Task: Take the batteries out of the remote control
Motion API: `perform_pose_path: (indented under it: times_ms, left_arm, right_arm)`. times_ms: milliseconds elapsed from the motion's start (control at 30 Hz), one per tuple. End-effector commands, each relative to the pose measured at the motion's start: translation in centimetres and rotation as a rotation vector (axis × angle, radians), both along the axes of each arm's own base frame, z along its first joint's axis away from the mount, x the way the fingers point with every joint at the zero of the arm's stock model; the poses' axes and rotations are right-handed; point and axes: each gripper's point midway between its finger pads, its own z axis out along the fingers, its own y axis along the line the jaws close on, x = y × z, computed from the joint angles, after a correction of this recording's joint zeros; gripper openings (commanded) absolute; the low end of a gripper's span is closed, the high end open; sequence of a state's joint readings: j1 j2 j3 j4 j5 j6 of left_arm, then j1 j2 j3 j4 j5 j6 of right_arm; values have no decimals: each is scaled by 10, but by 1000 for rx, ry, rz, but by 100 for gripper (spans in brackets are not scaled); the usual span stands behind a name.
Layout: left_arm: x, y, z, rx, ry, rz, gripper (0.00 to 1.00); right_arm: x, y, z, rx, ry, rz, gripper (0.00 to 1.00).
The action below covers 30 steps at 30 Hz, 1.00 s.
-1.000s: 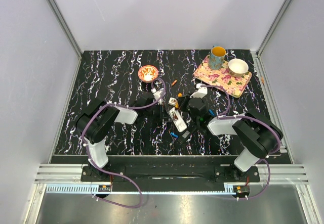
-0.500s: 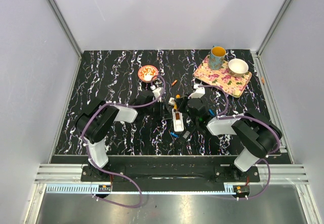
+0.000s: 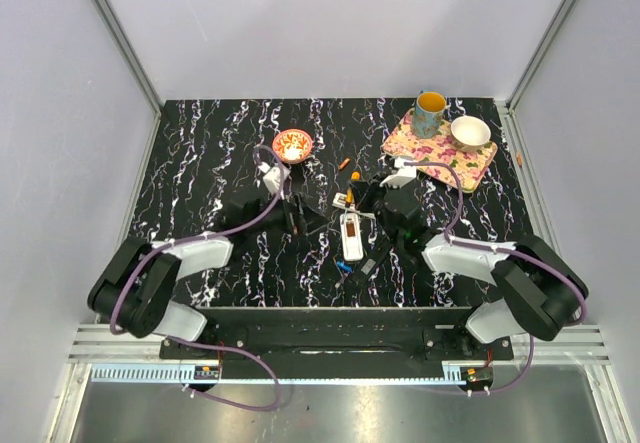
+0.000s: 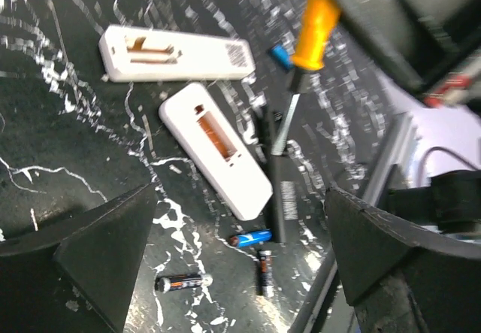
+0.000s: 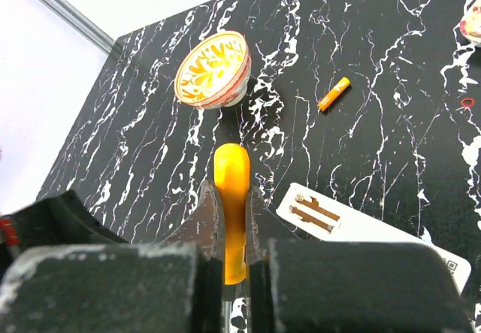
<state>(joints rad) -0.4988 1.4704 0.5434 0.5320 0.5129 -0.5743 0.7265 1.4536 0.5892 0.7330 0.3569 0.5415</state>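
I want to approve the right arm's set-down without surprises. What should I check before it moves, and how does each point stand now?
1. Hold: ok; the right gripper is shut on the orange screwdriver, whose tip sticks out past the fingers.
2. Spare arm: ok; the left gripper is open, nothing between its fingers.
3. The remote beside the right gripper emptied: ok; only contact strips show in its compartment.
4. The other remote emptied: cannot tell; its compartment looks orange-brown inside.
5. Set-down spot: ok; bare table ahead, between the bowl and a loose battery.
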Motion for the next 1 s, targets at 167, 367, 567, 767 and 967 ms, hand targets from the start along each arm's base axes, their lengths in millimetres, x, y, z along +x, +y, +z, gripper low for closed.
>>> perform_pose_path:
  times_ms: [167, 367, 567, 767, 967]
  left_arm:
    - [-25, 28, 111, -256, -319, -37, 99]
    - [-15, 74, 108, 52, -396, 159, 99]
    - [-12, 142, 110, 285, -375, 468, 99]
    - [-14, 163, 103, 328, -299, 584, 99]
    - [-13, 156, 100, 314, -290, 557, 99]
  right_arm:
    - [-1, 20, -1, -102, 22, 106, 0]
    - [-1, 70, -31, -146, 161, 306, 0]
    - [4, 90, -72, -201, 320, 356, 3]
    - [5, 98, -93, -247, 406, 384, 34]
    - [5, 97, -79, -224, 360, 383, 82]
